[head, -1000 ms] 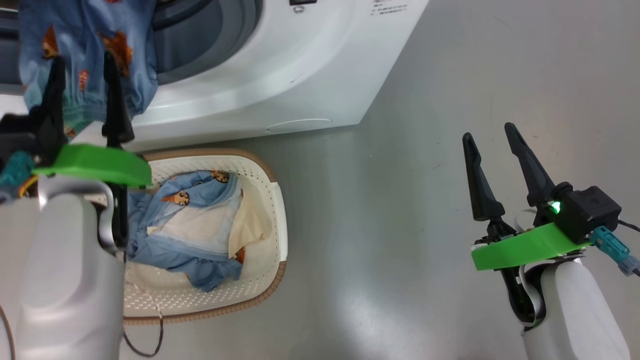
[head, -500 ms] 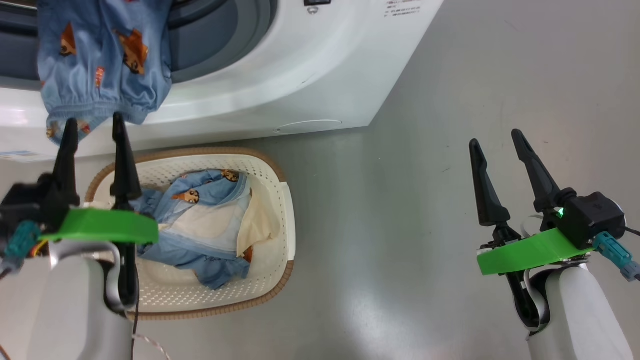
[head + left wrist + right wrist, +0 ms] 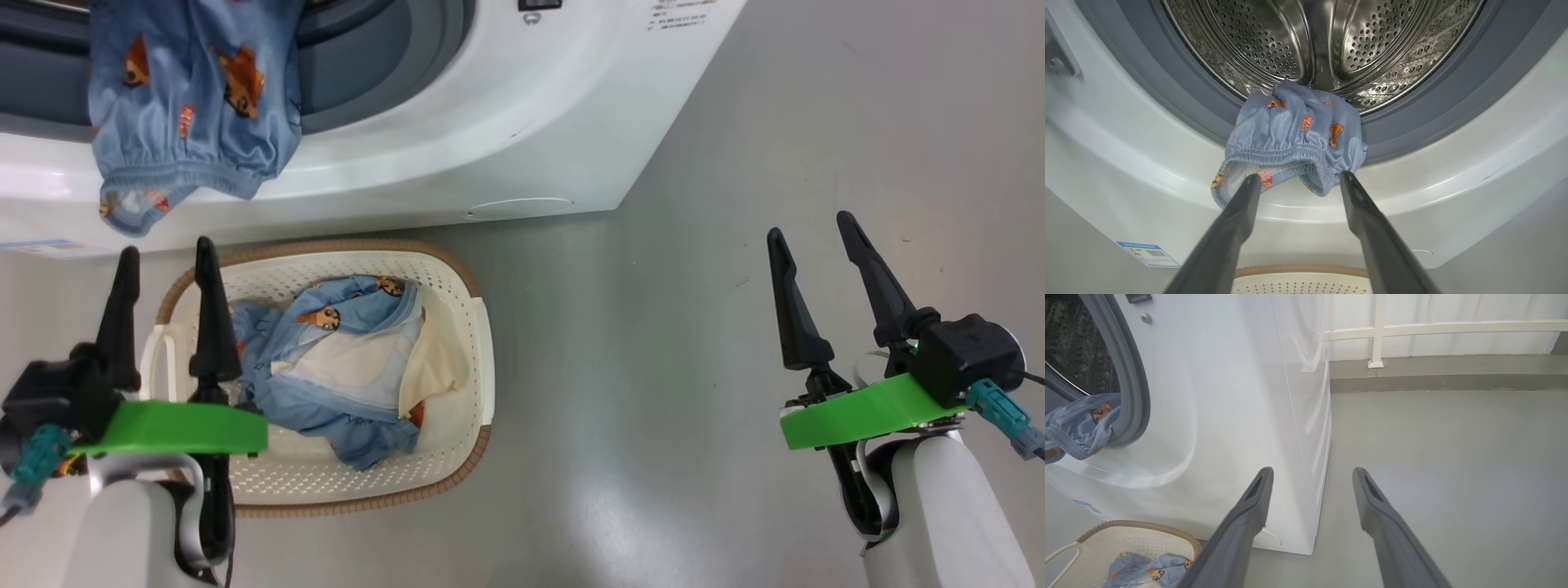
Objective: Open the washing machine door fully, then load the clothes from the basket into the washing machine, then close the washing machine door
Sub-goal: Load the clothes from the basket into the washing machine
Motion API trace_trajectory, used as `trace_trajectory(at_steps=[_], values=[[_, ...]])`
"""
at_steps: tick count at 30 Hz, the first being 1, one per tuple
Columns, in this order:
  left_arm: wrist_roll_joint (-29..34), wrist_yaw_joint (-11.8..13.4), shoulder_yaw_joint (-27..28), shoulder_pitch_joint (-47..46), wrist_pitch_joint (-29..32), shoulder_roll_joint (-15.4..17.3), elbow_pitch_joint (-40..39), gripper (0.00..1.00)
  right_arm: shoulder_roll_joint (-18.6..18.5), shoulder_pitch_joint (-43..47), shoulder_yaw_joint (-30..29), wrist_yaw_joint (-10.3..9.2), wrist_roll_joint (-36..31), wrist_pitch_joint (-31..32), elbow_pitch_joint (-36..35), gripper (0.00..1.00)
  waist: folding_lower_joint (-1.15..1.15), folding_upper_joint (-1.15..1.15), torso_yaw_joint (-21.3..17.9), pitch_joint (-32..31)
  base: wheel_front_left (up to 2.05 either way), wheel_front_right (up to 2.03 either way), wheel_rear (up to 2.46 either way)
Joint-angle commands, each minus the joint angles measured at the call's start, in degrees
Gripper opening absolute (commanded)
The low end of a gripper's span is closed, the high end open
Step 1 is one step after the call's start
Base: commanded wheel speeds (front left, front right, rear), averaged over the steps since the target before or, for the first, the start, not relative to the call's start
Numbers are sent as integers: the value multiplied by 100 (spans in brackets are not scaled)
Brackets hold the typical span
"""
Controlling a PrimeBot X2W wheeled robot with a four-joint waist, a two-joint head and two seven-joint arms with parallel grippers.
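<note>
The white washing machine (image 3: 490,122) stands open, its steel drum (image 3: 1323,41) bare inside. One blue bear-print garment (image 3: 192,106) hangs half out over the grey seal (image 3: 1404,118) and the front lip. More clothes (image 3: 326,367), blue with a cream piece, lie in the basket (image 3: 472,359) on the floor in front of the machine. My left gripper (image 3: 166,249) is open and empty above the basket's left end, just below the hanging garment (image 3: 1294,139). My right gripper (image 3: 808,227) is open and empty over bare floor to the right. The washing machine door is out of view.
Grey floor (image 3: 694,408) stretches right of the basket and the machine. A white railing (image 3: 1412,328) above a low kerb closes off the far side. A small blue label (image 3: 1147,254) sits low on the machine's front.
My left gripper has drawn back from the hanging garment down to the basket, open all the while. The garment stays draped on the lip. The head camera has shifted slightly; the right arm is still.
</note>
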Motion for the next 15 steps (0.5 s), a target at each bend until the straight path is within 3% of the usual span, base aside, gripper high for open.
trace_trajectory(at_steps=[1,15], values=[[-20,59,171,142,10,103,-193,100,37,132,114,9,-63,-27,-122,100,0,0,4,-2,0,0,0],[-94,203,119,707,403,140,-1131,100,37,193,133,9,-43,-27,-96,100,0,0,31,-55,0,0,0]])
